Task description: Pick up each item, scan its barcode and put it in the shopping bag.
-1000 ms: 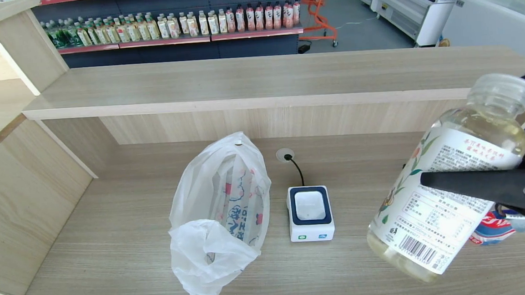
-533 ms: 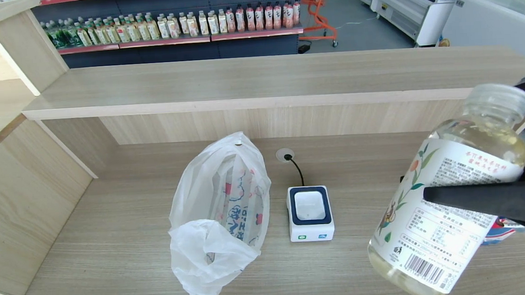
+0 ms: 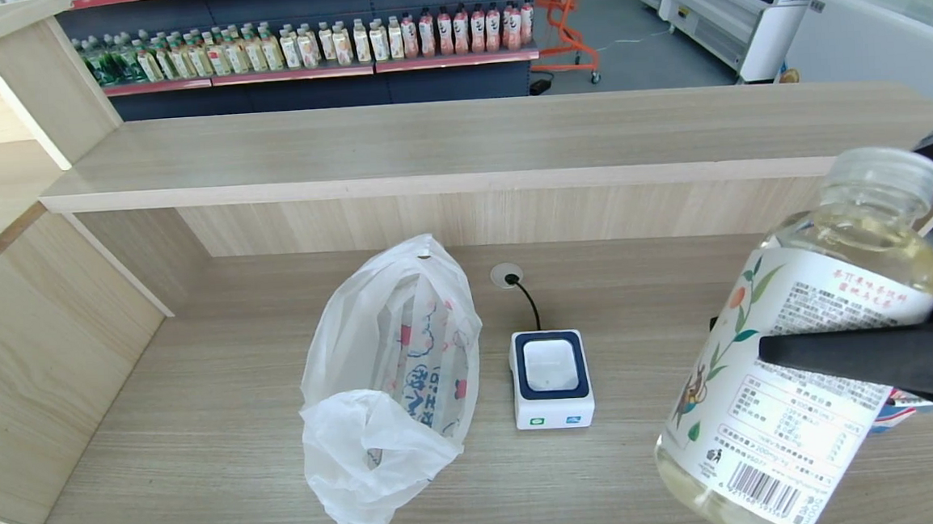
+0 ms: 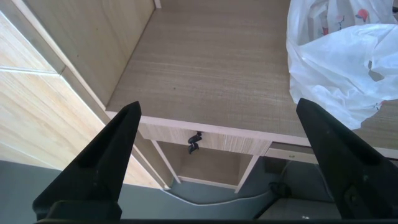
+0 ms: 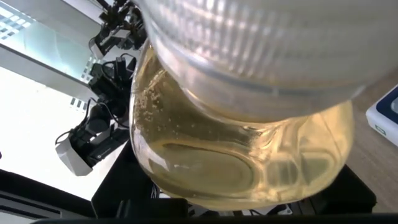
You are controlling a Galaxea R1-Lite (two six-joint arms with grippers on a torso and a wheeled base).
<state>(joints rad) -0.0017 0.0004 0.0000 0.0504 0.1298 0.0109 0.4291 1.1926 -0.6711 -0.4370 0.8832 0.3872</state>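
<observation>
At the right near side of the desk (image 3: 202,440), the right hand (image 3: 845,352) pinches a clear plastic bottle (image 3: 797,371) of pale yellow drink and holds it up off the surface, one black finger lying straight across the white label. The bottle is tilted, with its ribbed clear cap up and to the far right and its base down toward the near edge; the barcode (image 3: 764,491) sits low on the label, facing up and outward. From the right wrist view the same bottle (image 5: 249,124) is seen end-on from the cap, with the liquid pooled in its shoulder. Just behind the bottle, part of a red and blue packet (image 3: 897,407) lies on the desk, mostly hidden. A white scanner (image 3: 551,377) with a dark blue frame around its window rests flat near the middle of the desk, its black cable (image 3: 527,299) running to a grommet hole farther back. Just left of the scanner lies the white shopping bag (image 3: 385,380), mouth open, with a printed packet inside it. Off the near left corner of the desk, the left hand (image 4: 217,162) hangs with its two fingers spread wide, gripping nothing, the bag (image 4: 342,68) well to its right. Far behind the raised ledge, a store shelf (image 3: 300,49) carries rows of bottles.
</observation>
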